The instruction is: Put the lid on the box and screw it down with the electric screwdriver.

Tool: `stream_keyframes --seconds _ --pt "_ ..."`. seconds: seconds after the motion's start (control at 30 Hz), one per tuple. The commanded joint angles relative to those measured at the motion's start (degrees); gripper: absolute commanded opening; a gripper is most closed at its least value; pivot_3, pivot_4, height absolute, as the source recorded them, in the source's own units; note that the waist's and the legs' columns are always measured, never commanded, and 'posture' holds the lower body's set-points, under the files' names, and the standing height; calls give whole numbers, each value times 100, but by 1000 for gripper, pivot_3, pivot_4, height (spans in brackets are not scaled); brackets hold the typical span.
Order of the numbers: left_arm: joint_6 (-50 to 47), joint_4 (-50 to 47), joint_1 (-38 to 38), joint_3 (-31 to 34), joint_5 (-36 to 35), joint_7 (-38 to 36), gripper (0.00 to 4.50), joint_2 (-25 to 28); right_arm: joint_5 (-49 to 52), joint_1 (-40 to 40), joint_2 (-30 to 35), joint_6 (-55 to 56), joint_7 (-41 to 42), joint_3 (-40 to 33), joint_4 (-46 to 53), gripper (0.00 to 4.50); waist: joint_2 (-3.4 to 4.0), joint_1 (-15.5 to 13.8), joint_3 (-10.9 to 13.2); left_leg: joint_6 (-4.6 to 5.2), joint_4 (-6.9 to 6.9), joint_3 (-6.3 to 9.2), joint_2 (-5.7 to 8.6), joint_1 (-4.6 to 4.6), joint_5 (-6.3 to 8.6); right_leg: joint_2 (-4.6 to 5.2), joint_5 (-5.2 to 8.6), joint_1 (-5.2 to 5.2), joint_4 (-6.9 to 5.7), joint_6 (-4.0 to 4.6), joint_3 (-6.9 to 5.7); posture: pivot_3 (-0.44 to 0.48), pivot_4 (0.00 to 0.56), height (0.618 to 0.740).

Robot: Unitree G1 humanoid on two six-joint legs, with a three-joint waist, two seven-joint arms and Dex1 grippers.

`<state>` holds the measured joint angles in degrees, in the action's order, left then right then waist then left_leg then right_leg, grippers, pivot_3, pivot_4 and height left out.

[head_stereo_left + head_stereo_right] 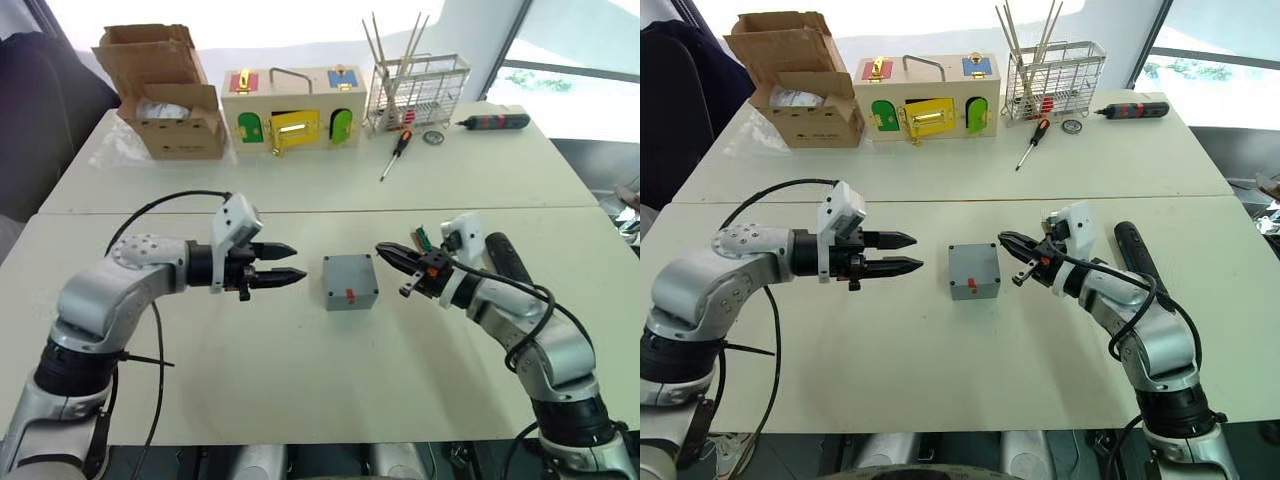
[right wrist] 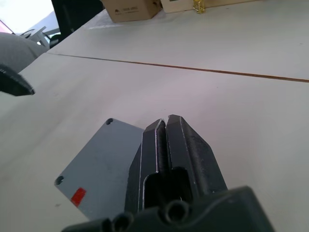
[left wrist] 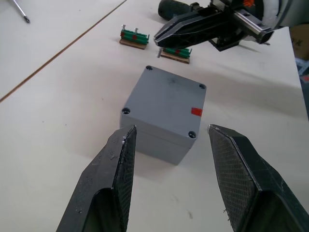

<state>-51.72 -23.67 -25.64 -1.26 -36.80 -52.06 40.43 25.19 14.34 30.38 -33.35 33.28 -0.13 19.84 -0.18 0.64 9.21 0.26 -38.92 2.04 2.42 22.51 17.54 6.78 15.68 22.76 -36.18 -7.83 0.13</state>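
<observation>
Between our grippers the box [image 1: 350, 282] sat with its lid [image 3: 166, 104] seemingly on; left gripper [image 1: 283, 265] gaped empty, right gripper [image 1: 1005, 244] closed empty, electric screwdriver [image 1: 1137, 256] untouched beside the right arm.

One grey box [image 1: 350, 283], one wooden box [image 1: 293, 107] and one cardboard box [image 1: 168, 90] are seen. Two green terminal blocks [image 3: 133, 38] and one wire rack [image 1: 417, 92] are counted.

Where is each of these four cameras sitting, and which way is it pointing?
Left and right eye views: on the head, looking down at the table, both arms showing.
Left wrist view: along the open left gripper toward the box.
Right wrist view: along the shut right gripper at the box.
Every view shows the box.
</observation>
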Motion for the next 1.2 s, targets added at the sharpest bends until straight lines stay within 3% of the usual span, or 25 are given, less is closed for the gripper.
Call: stream_keyframes --seconds 0.03,0.53,1.2 --pt "-134 -408 145 212 -225 262 2382 -34 -48 166 -10 208 180 21 -83 45 0 -3 0 -7 1 0 -1 0 -4 -1 0 0 0 0 0 0 150 730" --pt "-85 -622 431 123 -302 700 2382 -59 -61 294 -126 241 375 146 -221 45 0 -9 2 -16 4 0 -1 0 -9 0 0 1 1 0 0 0 150 730" --pt "209 -377 475 -1 -90 614 2382 -40 -374 216 -316 446 390 282 -466 45 1 -3 2 -22 4 0 0 0 -11 1 0 3 1 1 0 0 150 730"
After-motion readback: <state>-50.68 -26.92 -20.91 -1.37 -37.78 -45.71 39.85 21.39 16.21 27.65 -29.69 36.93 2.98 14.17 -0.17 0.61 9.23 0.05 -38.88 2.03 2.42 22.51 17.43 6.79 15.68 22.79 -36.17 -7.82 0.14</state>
